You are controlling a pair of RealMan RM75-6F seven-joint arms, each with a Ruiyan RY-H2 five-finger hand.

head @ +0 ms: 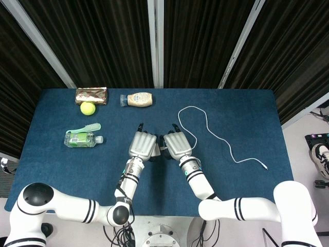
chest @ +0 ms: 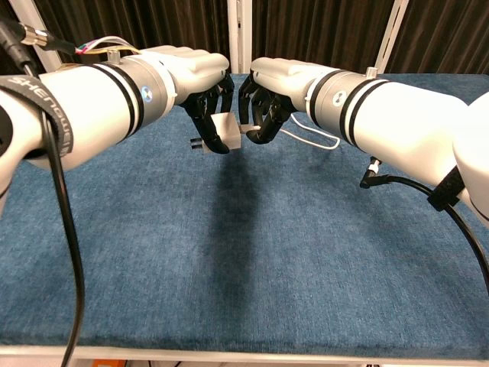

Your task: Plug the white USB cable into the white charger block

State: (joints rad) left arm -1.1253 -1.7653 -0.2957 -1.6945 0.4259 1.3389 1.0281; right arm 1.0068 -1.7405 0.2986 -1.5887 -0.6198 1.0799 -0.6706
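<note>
Left hand (chest: 208, 99) gripping the white charger block (chest: 226, 128) above mid-table, right hand (chest: 263, 103) pinching the white USB cable (head: 216, 135) plug against it — cable trailing right, tennis ball (head: 87, 108), water bottle (head: 82, 139) well left, sauce bottle at the back just left of centre.

head view: high overhead, looking down on the whole table (head: 247, 175). chest view: low, near table edge, facing forward, close. Shared: both hands meeting, frame centre/upper centre.
</note>
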